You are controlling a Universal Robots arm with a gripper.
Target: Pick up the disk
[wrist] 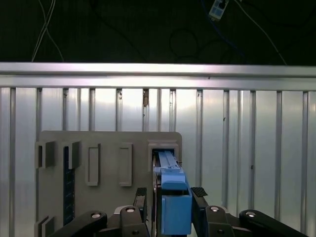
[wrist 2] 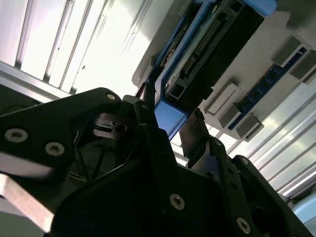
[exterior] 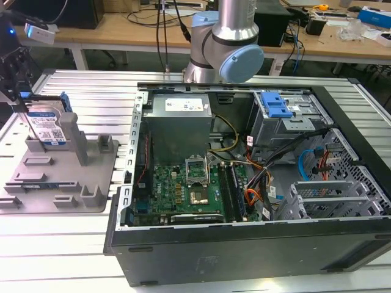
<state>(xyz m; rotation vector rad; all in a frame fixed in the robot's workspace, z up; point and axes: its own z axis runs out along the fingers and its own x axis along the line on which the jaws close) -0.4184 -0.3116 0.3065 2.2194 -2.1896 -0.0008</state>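
Disk (wrist: pixel 175 212) on edge, claw (wrist: pixel 169 193) astride it

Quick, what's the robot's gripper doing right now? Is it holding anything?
Gripper: straddling the upright disk on the grey fixture; open or shut cannot be told.

A grey plastic fixture plate with upright posts and low blocks (exterior: pixel 91 183) lies flat on a ribbed silver aluminium tabletop (exterior: pixel 91 91), at the exterior view's left. Just beside it, toward the exterior view's right, a black metal computer tower case (exterior: pixel 244 250) lies on 1 side with its panel off. Inside it sit a green motherboard (exterior: pixel 183 189), a silver boxy power supply (exterior: pixel 180 119), a blue plastic drive-cage latch (exterior: pixel 275 105), an orange cable bundle (exterior: pixel 252 196) and a blue cable (exterior: pixel 308 160). Light wooden benches (exterior: pixel 122 33) stand behind the tabletop.
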